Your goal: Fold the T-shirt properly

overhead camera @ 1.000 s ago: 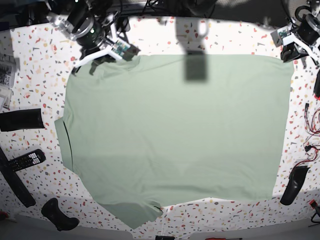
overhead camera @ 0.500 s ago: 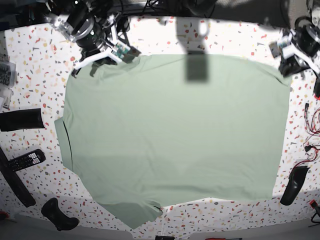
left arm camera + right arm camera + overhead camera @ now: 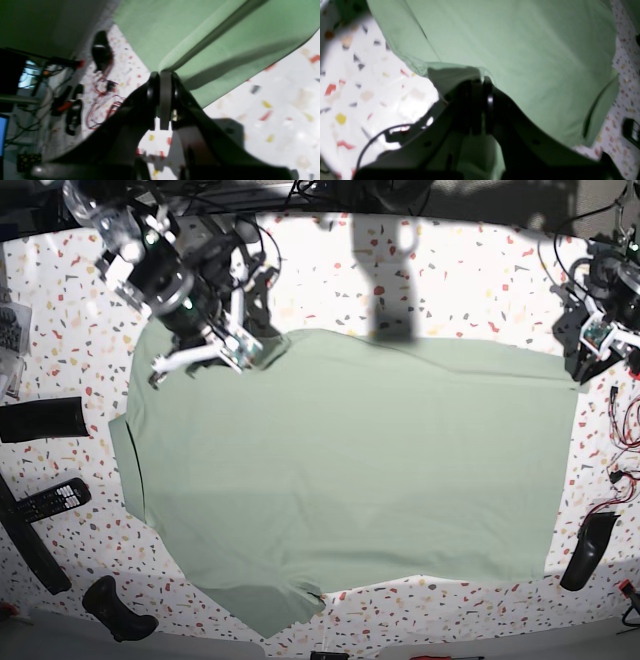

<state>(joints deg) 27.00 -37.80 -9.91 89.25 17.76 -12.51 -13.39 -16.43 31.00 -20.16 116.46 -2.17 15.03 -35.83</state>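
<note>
Left gripper: the left gripper (image 3: 162,82) sits at the centre of its wrist view with jaws pressed together on a pinch of green cloth; in the base view it is at the far right edge (image 3: 583,365), at the shirt's upper right corner.
Right gripper: the right gripper (image 3: 480,80) is likewise clamped tight on a bit of the shirt's edge; in the base view it is at the upper left (image 3: 250,352), at the shirt's upper left corner.
T-shirt: the T-shirt (image 3: 350,480) lies spread wide over the middle of the table, pale green and mostly flat, its top edge running between the two grippers. A sleeve pokes out at the left edge and another flap at the lower middle.
Cloth near the grippers: in the left wrist view a fold (image 3: 212,32) runs diagonally up from the jaws toward the upper right.
Table: the table (image 3: 470,270) is white with coloured speckles, bare along the top of the frame.
Left side: a remote (image 3: 52,500) and dark objects lie at the left edge, off the shirt.
Right side: red wires (image 3: 620,470) trail along the right edge, just beside the shirt.
</note>
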